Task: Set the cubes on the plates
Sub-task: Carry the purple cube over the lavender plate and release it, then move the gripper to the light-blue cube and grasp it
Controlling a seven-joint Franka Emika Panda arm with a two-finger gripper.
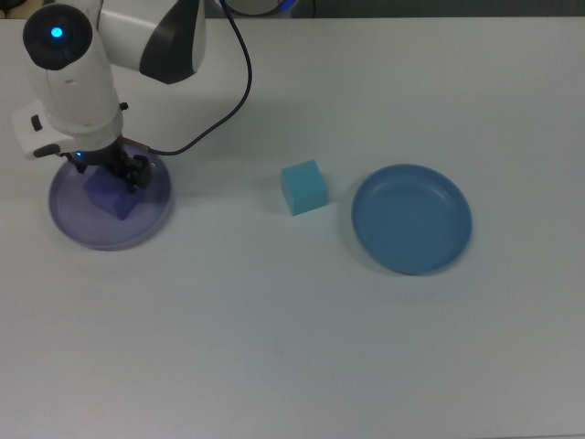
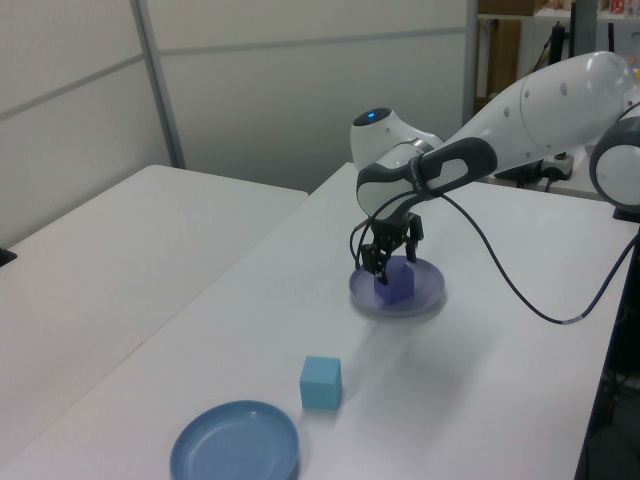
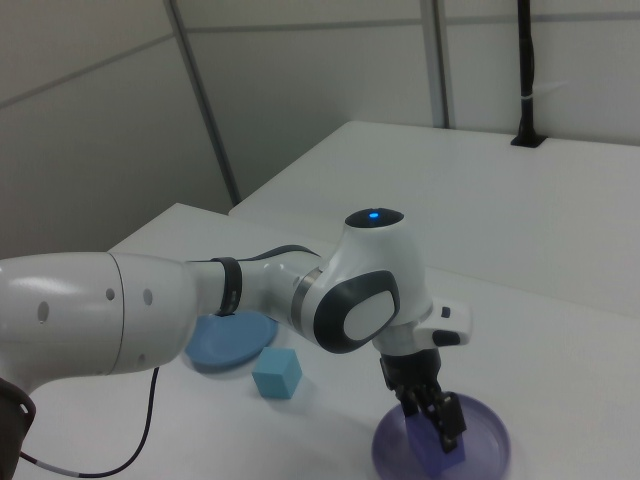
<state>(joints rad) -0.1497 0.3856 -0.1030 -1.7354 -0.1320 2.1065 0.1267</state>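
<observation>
Purple cube [image 1: 111, 193] sits inside lavender plate [image 1: 82, 224], gripper [image 1: 112, 174] opening to release it. Cyan cube [image 1: 303, 187] beside blue plate [image 1: 413, 219]: light, rigid, matte; take by opposite flat faces.

A plain white table [image 1: 302, 347] carries a pale lavender plate [image 1: 73, 224] at the top view's left, a blue plate [image 1: 412, 219] at the top view's right, and between them a cyan cube [image 1: 303, 187], apparently nearer the blue plate.
</observation>
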